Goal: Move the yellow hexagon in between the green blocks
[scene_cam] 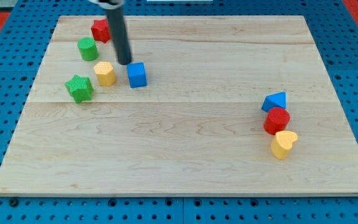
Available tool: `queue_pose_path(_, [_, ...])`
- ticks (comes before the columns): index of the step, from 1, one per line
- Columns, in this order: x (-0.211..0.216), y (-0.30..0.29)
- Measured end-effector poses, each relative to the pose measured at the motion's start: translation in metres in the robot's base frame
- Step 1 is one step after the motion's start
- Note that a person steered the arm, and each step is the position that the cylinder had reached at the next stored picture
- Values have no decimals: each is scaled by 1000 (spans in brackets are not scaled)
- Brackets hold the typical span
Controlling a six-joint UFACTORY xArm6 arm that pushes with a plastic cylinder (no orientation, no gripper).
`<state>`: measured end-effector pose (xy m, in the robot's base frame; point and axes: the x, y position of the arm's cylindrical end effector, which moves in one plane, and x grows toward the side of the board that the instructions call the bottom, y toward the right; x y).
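The yellow hexagon [105,73] lies at the board's upper left. A green cylinder [87,48] sits up and left of it, and a green star [79,88] sits down and left of it. The hexagon is just to the right of the gap between the two green blocks. My tip [125,63] is a dark rod end, just above and to the right of the hexagon and just above and left of a blue cube [137,74]. It touches neither block that I can tell.
A red block [100,30] sits near the top edge, beside the rod. At the view's right, a blue triangle [275,101], a red cylinder [276,120] and a yellow heart [283,144] stand in a close column. The wooden board [191,149] lies on blue pegboard.
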<state>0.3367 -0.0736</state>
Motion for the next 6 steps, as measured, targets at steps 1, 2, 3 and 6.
queue_pose_path(1, [34,77])
queue_pose_path(2, [53,24])
queue_pose_path(3, [-8,-19])
queue_pose_path(6, [59,16])
